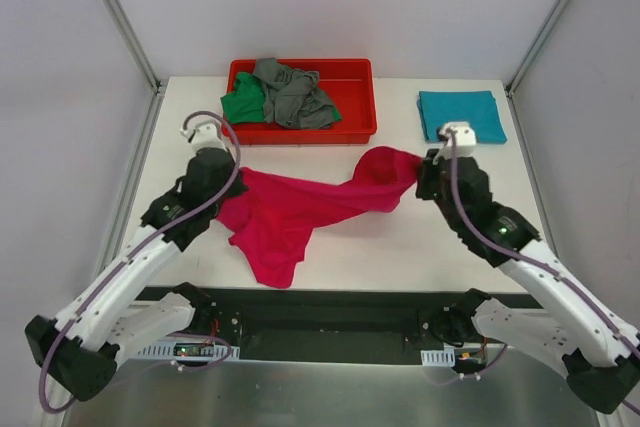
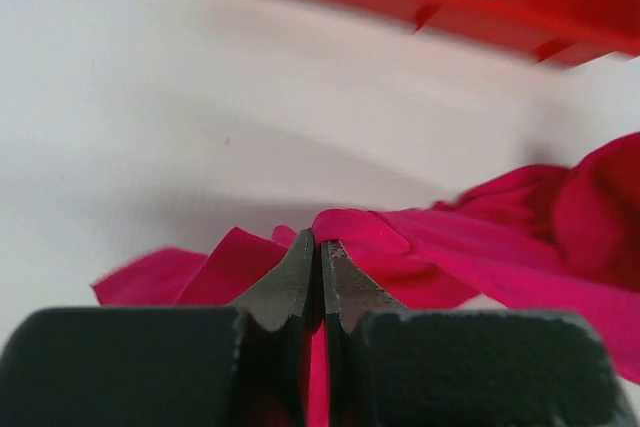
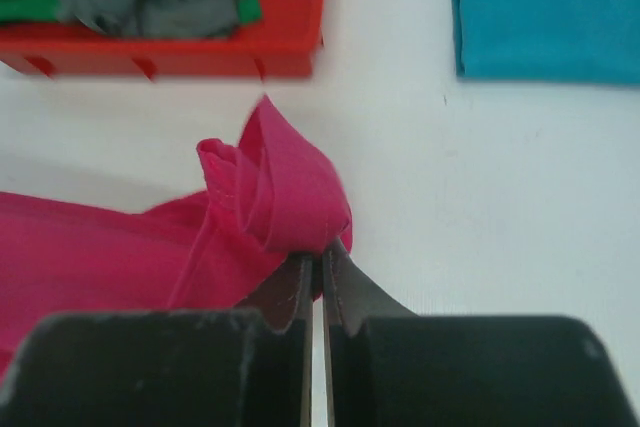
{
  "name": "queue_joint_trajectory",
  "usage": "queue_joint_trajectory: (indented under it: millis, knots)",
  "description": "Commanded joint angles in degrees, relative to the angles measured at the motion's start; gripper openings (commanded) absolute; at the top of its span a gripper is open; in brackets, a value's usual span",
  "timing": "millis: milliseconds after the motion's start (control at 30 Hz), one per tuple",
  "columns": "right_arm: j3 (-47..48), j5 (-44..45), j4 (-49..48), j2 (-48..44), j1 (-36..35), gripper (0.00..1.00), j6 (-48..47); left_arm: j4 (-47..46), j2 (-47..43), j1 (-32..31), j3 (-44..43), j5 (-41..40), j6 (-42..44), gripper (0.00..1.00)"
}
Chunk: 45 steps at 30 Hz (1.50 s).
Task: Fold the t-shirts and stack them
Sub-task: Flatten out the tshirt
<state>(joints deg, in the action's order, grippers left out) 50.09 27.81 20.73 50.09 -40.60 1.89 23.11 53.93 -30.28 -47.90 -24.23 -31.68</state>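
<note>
The pink shirt (image 1: 300,209) sags across the middle of the table (image 1: 400,247), pinched tight by the left claw (image 2: 321,247) at nine o'clock and the right claw (image 3: 322,252) at three; light, floppy cloth, likely best gripped at hems.

No legible text, label, brand, number or sign on the magenta-pink soft fabric t-shirt (image 1: 290,212) or elsewhere.

white-and-black arms (image 1: 130,277) with purplish cables (image 1: 237,162) and dark wedge-shaped fingers (image 2: 290,292).
</note>
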Motion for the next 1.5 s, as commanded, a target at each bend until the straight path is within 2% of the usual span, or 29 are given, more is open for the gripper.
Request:
queue_joint_trajectory:
  millis: [0, 200, 467, 600, 733, 833, 933, 1067, 1133, 1200, 1233, 1267, 1300, 1333, 1367, 1433, 1467]
  knots:
    - [13.3, -2.0, 4.2, -5.1, 0.3, 0.00, -5.2, 0.2, -9.1, 0.4, -9.3, 3.6, 6.4, 0.00]
    - [29.4, -12.8, 10.1, -8.2, 0.3, 0.00, -5.9, 0.3, -17.0, 0.4, -21.1, 13.7, 11.1, 0.00]
    - [51.0, -32.6, 13.6, -6.6, 0.3, 0.00, -2.0, 0.1, -19.1, 0.4, -41.5, 30.8, 14.5, 0.00]
    - [57.6, -40.5, 14.7, -5.7, 0.3, 0.00, 3.1, 0.2, -17.9, 0.9, -51.2, 40.0, 15.0, 0.00]
    - [59.6, -42.1, 14.8, -6.7, 0.3, 0.00, 4.6, 0.1, -15.1, 4.7, -58.2, 44.5, 14.7, 0.00]
    - [57.7, -37.8, 13.5, -8.1, 0.4, 0.01, 3.4, 0.1, -11.7, 8.2, -60.6, 45.8, 14.2, 0.00]
    - [53.6, -30.4, 13.0, -8.6, 0.4, 0.00, 0.3, 0.1, -8.4, 8.5, -58.8, 45.6, 14.9, 0.00]
    - [46.5, -8.5, 17.1, -5.3, 0.4, 0.01, -3.9, -0.3, -3.8, 8.5, -50.7, 35.9, 17.4, 0.00]
    - [41.4, 8.3, 18.5, -1.7, 0.4, 0.04, -7.1, -1.2, 0.0, 8.5, -44.2, 31.6, 20.6, 0.00]
    - [34.5, 23.6, 18.2, 2.5, 0.8, 0.05, -5.8, -2.6, 6.3, 8.5, -38.3, 29.5, 23.1, 0.01]
    - [30.8, 25.8, 18.1, 4.6, 1.8, 0.06, -4.7, -2.8, 9.1, 8.5, -35.4, 28.8, 23.9, 0.05]
    - [27.8, 25.1, 18.0, 6.8, 3.4, 0.09, -2.6, -2.9, 12.5, 8.5, -33.2, 28.0, 24.6, 0.16]
    - [24.6, 22.5, 17.9, 8.3, 5.1, 0.12, 0.9, -3.2, 15.7, 8.6, -31.0, 26.2, 24.2, 0.23]
    - [21.4, 18.9, 16.0, 10.5, 7.4, 0.15, 2.5, -3.7, 19.7, 8.7, -29.8, 22.5, 22.8, 0.24]
    - [18.1, 13.5, 13.0, 12.2, 9.6, 0.24, 3.5, -3.8, 24.0, 8.8, -29.3, 20.0, 21.4, 0.33]
    - [15.1, 0.7, 10.7, 17.7, 15.8, 0.55, 6.1, -2.5, 31.8, 9.6, -30.6, 19.4, 20.4, 0.77]
    - [14.4, -2.3, 10.0, 19.9, 17.1, 0.70, 6.5, -0.5, 34.8, 9.9, -32.2, 19.3, 19.3, 0.85]
